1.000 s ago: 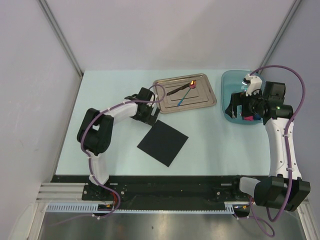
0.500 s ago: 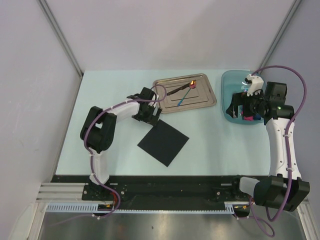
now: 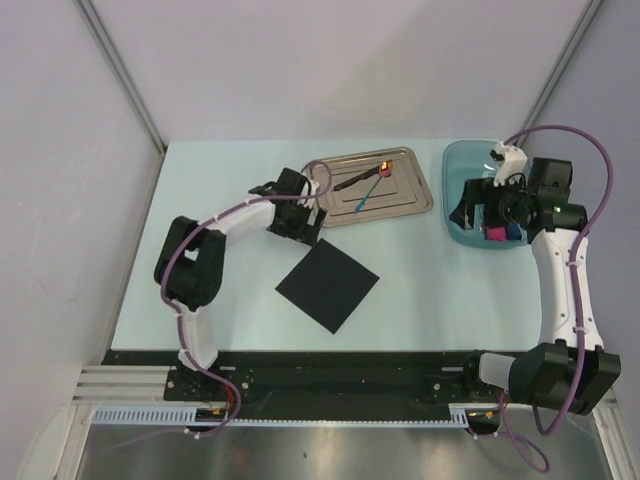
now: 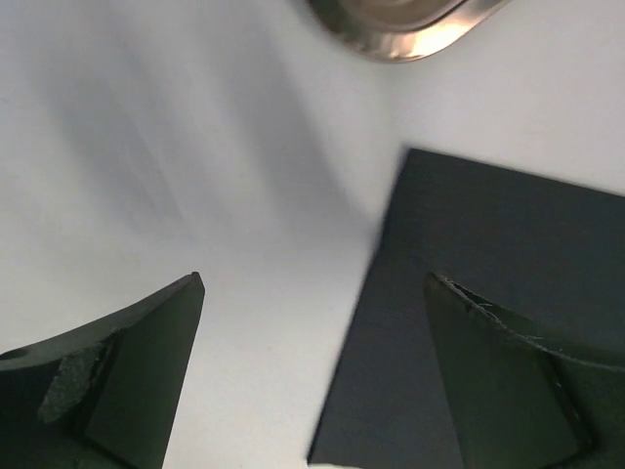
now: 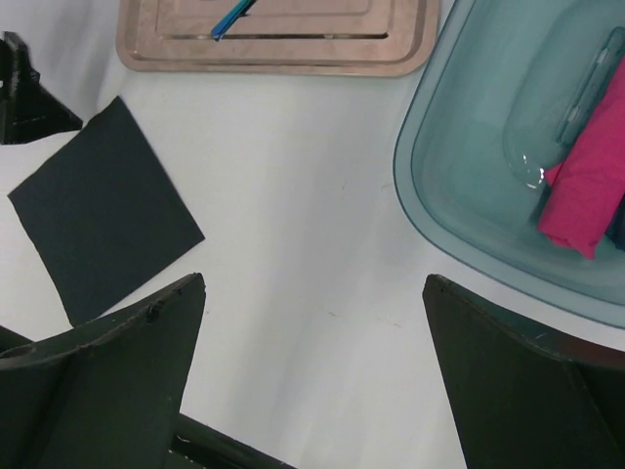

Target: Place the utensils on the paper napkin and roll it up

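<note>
The black paper napkin (image 3: pixel 327 285) lies flat on the table in the middle; it also shows in the wrist views (image 4: pixel 498 293) (image 5: pixel 103 225). Both utensils lie on the steel tray (image 3: pixel 400 203): the blue-handled one with the orange-red end (image 3: pixel 370 186) (image 5: pixel 232 17) and the dark one (image 3: pixel 351 182). My left gripper (image 3: pixel 303 222) (image 4: pixel 314 283) hangs open and holds nothing, over the table between the tray's near left corner (image 4: pixel 400 24) and the napkin's far corner. My right gripper (image 3: pixel 475 212) (image 5: pixel 312 278) is open and holds nothing, at the near left rim of the teal bin (image 3: pixel 455 170).
The teal bin (image 5: pixel 459 195) at the far right holds a pink roll (image 3: pixel 494 233) (image 5: pixel 586 181), a dark blue roll (image 3: pixel 513 232) and a clear utensil. Grey walls stand close on both sides. One left finger (image 5: pixel 24 93) shows in the right wrist view.
The left arm has swung a little toward the tray's near left corner. The right wrist has shifted slightly away from me over the bin. Both grippers stay open.
</note>
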{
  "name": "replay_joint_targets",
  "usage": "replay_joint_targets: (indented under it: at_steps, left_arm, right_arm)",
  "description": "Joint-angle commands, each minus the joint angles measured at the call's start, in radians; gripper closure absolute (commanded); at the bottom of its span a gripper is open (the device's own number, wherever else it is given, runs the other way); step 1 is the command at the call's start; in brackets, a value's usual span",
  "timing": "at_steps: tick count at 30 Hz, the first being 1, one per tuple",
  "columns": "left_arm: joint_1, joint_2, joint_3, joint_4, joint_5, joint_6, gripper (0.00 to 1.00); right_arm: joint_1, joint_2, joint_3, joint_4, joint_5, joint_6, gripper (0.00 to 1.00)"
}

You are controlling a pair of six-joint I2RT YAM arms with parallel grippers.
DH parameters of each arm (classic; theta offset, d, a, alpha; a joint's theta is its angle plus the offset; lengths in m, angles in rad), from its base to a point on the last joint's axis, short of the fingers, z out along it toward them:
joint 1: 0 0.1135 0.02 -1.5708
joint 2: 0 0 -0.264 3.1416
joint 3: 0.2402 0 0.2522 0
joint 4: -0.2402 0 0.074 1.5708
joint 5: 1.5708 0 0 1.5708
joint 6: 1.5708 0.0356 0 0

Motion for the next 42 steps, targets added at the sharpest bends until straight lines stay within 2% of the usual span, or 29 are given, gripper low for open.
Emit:
replay_joint_targets:
  at_steps: [1,5,7,11,12,13,16,20,24,30,42]
  left_arm:
    - [0.044,-0.2,0.076,0.042,0.137,-0.041,0.0]
    - [0.11,-0.332,0.04,0.108,0.159,-0.099,0.0]
    - [0.16,-0.4,0.023,0.128,0.154,-0.125,0.0]
    - [0.253,-0.478,-0.02,0.157,0.136,-0.192,0.0]
    - [0.269,-0.492,-0.03,0.165,0.131,-0.196,0.0]
    - [0.295,-0.523,-0.04,0.174,0.108,-0.199,0.0]
    - [0.323,-0.578,-0.105,0.239,0.041,-0.19,0.0]
    - [0.333,-0.586,-0.152,0.27,-0.013,-0.164,0.0]
    - [0.345,-0.561,-0.157,0.247,-0.027,-0.173,0.0]
    - [0.385,-0.541,-0.157,0.237,-0.028,-0.183,0.0]
    - [0.454,-0.524,-0.178,0.217,-0.019,-0.188,0.0]
  right_arm:
    - [0.068,0.07,0.112,0.103,0.03,0.067,0.0]
    - [0.18,0.191,0.236,0.161,0.144,0.107,0.0]
    - [0.276,0.284,0.317,0.206,0.231,0.124,0.0]
    - [0.363,0.471,0.48,0.27,0.354,0.234,0.0]
    - [0.373,0.516,0.514,0.281,0.384,0.312,0.0]
    - [0.393,0.556,0.546,0.29,0.462,0.351,0.0]
    - [0.444,0.717,0.708,0.28,0.545,0.429,0.0]
    - [0.49,0.965,0.982,0.231,0.566,0.527,0.06]
    - [0.542,1.131,1.126,0.201,0.645,0.558,0.12]
    - [0.587,1.245,1.138,0.223,0.754,0.63,0.22]
    - [0.616,1.414,1.183,0.31,0.797,0.672,0.33]
